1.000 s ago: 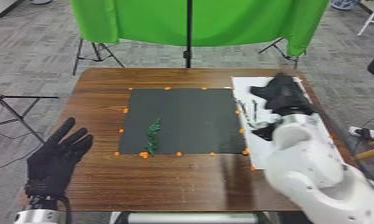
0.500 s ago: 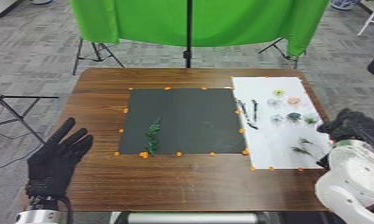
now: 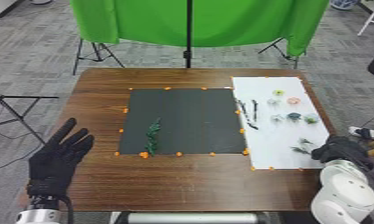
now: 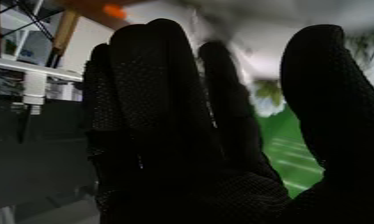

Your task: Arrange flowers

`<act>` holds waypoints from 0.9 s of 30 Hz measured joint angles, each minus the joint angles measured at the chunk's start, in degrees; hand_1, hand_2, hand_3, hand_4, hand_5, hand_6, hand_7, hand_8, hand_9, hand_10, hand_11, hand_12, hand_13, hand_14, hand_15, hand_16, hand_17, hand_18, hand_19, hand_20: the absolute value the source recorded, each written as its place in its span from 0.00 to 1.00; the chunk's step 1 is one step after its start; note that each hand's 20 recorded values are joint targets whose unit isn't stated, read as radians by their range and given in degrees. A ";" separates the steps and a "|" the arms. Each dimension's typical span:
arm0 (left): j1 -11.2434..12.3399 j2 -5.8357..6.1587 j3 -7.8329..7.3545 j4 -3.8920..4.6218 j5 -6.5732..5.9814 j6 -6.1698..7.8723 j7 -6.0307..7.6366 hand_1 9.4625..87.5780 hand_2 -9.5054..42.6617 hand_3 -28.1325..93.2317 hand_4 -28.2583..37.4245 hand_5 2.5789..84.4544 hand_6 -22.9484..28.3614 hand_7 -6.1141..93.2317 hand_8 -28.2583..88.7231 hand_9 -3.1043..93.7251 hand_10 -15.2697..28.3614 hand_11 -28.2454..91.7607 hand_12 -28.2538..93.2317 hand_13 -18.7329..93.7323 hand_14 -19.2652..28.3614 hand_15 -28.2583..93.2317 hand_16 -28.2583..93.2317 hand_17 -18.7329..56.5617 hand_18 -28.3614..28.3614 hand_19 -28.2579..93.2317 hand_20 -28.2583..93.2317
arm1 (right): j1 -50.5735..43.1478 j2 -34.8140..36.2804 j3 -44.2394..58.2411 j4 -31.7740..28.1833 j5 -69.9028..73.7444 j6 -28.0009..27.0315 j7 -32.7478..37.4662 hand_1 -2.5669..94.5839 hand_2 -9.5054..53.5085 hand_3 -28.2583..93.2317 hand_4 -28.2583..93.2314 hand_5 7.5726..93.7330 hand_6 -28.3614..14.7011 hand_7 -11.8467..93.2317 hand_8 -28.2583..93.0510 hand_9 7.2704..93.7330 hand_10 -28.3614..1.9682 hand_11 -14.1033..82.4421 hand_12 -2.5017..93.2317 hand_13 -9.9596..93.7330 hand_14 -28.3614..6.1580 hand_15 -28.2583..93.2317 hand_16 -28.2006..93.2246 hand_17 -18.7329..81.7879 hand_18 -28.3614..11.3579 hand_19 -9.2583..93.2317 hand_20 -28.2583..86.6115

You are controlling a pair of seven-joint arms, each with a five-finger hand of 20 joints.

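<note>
- From the dark sheet's middle, a green sprig lies at 8 o'clock; the white sheet is at 3.
- Right robot hand: released, empty, at the white sheet's 4 o'clock, beside the loose leaves.
- Left robot hand: released, at the dark sheet's 8 o'clock.
- Closing on the leaves could catch both pieces, as they lie close together.
- A low sweep towards 12 could scatter the flowers.

No readable text anywhere.
</note>
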 measured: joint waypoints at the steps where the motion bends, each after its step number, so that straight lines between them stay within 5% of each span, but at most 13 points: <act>1: -0.07 0.00 0.05 0.00 0.00 0.00 0.00 0.17 0.24 0.91 0.04 0.42 0.58 0.18 0.16 0.39 0.81 0.42 0.33 0.36 0.98 0.64 0.17 0.10 0.98 0.65 0.36 | 0.93 0.11 -0.89 0.48 -0.39 0.01 0.00 0.43 0.01 0.83 0.03 0.67 0.61 0.23 0.14 0.76 0.39 0.45 0.19 0.76 0.41 0.76 0.33 0.55 0.06 0.94 0.31; 8: -0.21 0.02 0.08 0.00 -0.05 0.01 -0.02 0.17 0.24 0.91 0.04 0.42 0.59 0.18 0.16 0.39 0.81 0.42 0.33 0.36 0.98 0.64 0.17 0.10 0.98 0.65 0.36 | 5.18 1.55 -6.86 3.47 -6.42 0.90 -0.03 0.58 0.00 0.78 0.00 0.93 0.66 0.25 0.25 0.95 0.57 0.48 0.22 0.87 0.58 0.73 0.38 0.61 0.14 0.99 0.34; 17: -0.11 0.03 -0.07 0.00 -0.04 0.01 0.08 0.17 0.24 0.91 0.04 0.42 0.59 0.18 0.16 0.39 0.81 0.42 0.33 0.36 0.98 0.64 0.17 0.10 0.98 0.65 0.37 | 4.75 1.72 -6.09 4.02 -8.72 3.04 -0.03 0.58 0.00 0.80 0.00 0.96 0.64 0.25 0.27 0.99 0.59 0.51 0.23 0.90 0.61 0.76 0.39 0.64 0.14 1.00 0.40; 27: 0.83 0.16 -1.14 -0.48 0.01 0.06 0.29 0.17 0.24 0.91 0.04 0.42 0.59 0.18 0.16 0.39 0.81 0.42 0.33 0.36 0.98 0.64 0.17 0.10 0.98 0.65 0.37 | 13.07 1.19 -12.75 -3.92 -11.24 5.97 -2.04 0.58 0.00 0.81 0.00 0.97 0.63 0.25 0.28 0.99 0.59 0.53 0.23 0.91 0.61 0.77 0.40 0.65 0.12 1.00 0.47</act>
